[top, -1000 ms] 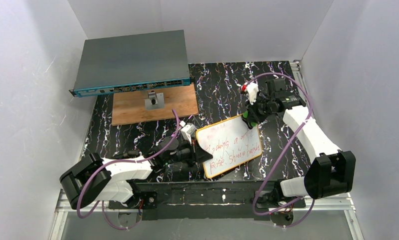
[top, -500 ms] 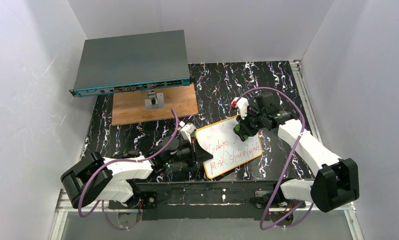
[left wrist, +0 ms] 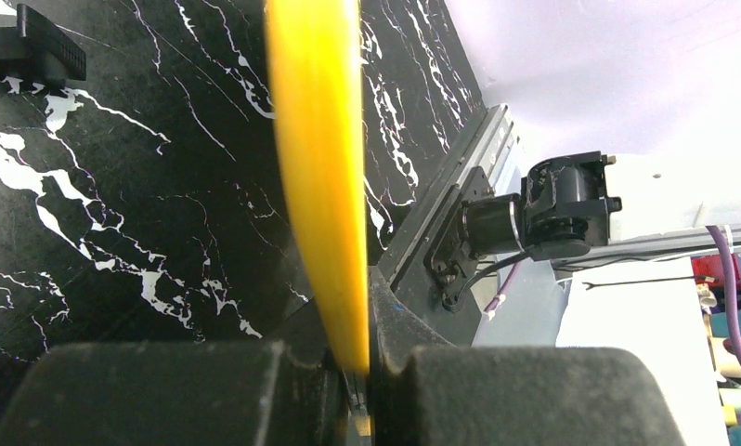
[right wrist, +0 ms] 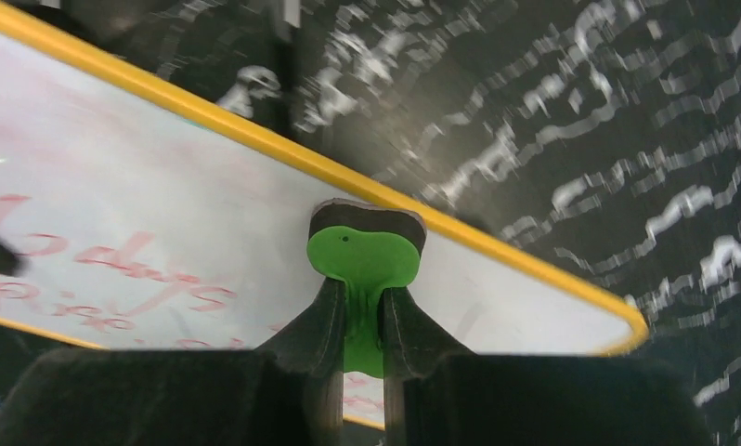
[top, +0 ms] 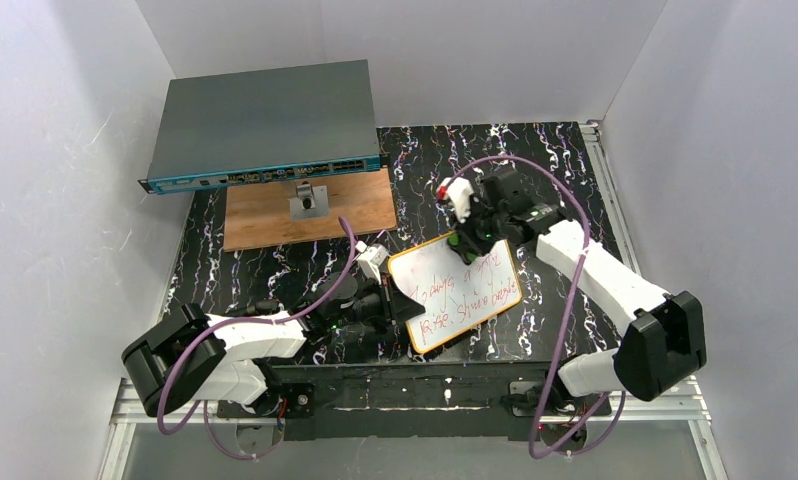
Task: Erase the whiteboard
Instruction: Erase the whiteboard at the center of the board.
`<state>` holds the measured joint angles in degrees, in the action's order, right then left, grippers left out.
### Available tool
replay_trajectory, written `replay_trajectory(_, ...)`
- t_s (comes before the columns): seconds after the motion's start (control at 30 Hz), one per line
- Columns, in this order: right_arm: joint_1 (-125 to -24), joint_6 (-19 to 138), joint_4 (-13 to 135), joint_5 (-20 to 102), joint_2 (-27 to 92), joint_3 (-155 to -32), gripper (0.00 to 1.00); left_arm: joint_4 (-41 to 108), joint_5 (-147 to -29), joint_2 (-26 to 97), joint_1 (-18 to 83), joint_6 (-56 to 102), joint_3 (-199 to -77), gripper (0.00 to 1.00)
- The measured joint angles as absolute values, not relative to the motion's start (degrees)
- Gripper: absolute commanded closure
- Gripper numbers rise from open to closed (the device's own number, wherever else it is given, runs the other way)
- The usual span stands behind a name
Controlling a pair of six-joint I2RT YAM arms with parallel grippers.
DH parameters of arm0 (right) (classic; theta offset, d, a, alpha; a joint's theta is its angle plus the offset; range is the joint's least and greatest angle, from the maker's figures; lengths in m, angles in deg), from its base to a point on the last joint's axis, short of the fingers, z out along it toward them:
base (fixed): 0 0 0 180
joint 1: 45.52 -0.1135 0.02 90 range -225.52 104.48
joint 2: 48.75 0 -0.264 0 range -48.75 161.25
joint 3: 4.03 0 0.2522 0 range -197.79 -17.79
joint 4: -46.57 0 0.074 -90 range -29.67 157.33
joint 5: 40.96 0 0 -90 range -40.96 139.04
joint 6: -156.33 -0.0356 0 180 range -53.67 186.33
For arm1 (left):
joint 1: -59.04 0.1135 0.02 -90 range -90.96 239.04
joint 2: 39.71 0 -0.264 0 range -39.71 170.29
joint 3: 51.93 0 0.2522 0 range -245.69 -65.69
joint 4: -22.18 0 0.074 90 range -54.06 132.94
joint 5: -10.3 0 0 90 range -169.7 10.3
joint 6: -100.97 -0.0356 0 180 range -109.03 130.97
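The whiteboard is held tilted above the black marbled table, a little toward 5 o'clock from the table's middle in the top view, its long side running from 8 o'clock up to 2 o'clock; red handwriting crosses its middle and its 6 o'clock half, and the wrist view shows pale pink smears on the white near the rim; the left gripper meets the board at its 9 o'clock edge, and its wrist camera shows the jaws clamped on the orange rim, which stands edge-on between them; the right gripper sits over the board's 12 o'clock edge, jaws pinched on a small green eraser, whose dark pad rests against the white surface just inside the rim; at 10 o'clock on the table a grey network switch sits, with a brown wooden board just at its 6 o'clock side.
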<state>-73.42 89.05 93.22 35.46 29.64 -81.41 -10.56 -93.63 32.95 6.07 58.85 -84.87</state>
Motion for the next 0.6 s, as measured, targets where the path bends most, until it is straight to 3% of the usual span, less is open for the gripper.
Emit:
replay_trajectory(0.33,-90.68,88.53,94.09,33.51,30.51,-85.45,0.99,-10.5,-93.83,33.11,6.05,58.59,-84.87,1.0)
replay_trajectory(0.47,-89.31,86.1,91.88,33.62,29.48,-83.24,0.99,-10.37,-93.8,33.13,6.07,59.02,-84.87,1.0)
replay_trajectory(0.6,-80.94,83.24,90.18,36.42,28.39,-81.61,0.99,-10.47,-93.8,33.13,6.07,59.4,-84.87,1.0)
